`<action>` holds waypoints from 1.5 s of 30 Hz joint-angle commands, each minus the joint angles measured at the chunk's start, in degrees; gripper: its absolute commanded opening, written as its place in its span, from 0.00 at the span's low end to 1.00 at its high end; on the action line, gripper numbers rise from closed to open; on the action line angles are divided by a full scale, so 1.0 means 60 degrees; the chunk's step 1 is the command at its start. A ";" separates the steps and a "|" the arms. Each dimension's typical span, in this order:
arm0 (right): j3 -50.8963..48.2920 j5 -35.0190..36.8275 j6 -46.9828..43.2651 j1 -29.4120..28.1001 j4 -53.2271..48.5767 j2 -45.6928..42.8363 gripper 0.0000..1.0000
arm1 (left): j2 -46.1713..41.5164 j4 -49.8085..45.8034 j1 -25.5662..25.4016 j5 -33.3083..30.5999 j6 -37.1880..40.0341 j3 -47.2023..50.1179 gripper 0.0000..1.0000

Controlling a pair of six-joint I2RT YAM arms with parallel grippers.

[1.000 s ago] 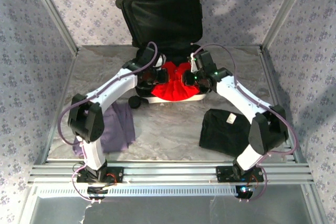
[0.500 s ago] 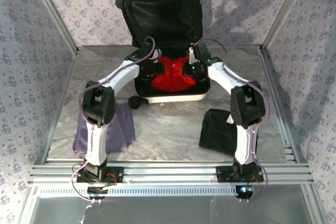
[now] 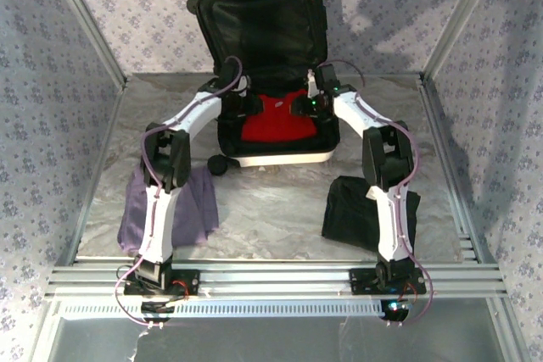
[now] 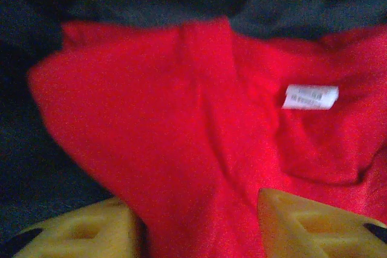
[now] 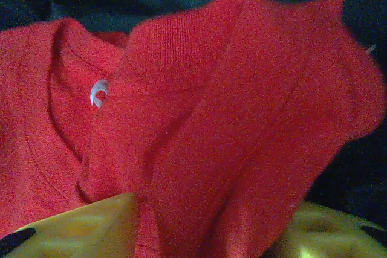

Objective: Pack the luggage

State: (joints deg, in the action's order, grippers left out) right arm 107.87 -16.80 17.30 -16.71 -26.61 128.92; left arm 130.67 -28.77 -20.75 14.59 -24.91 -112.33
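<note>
The left hand [image 4: 192,212] and right hand [image 5: 211,209] reached deeper into the luggage [image 3: 280,158], red garment [image 3: 280,122] now flatter

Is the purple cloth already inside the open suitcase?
No, the purple cloth lies on the table, well outside the suitcase.

Top view evenly lit, sharp; dark shadows on back wall [image 3: 399,14]. Both wrist views dim, blurry.
</note>
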 commanded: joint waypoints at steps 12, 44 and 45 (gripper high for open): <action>-0.1316 0.0118 -0.0598 0.0225 -0.0165 -0.2544 0.70 | -0.1690 -0.0876 -0.0032 0.0246 0.0592 -0.0283 0.54; -1.3874 0.3107 0.4544 -0.3285 0.1508 -1.0889 0.69 | -0.5355 0.2522 -0.3030 0.1489 -0.0068 0.7692 0.56; -1.3994 0.2928 0.4543 -0.3445 0.2104 -1.0749 0.69 | -0.5482 0.2465 -0.3021 0.1401 -0.0053 0.7700 0.56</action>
State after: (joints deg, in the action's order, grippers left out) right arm 26.02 2.52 42.24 -35.55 -20.86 63.13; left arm 99.72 -9.58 -38.15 19.55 -23.11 -68.01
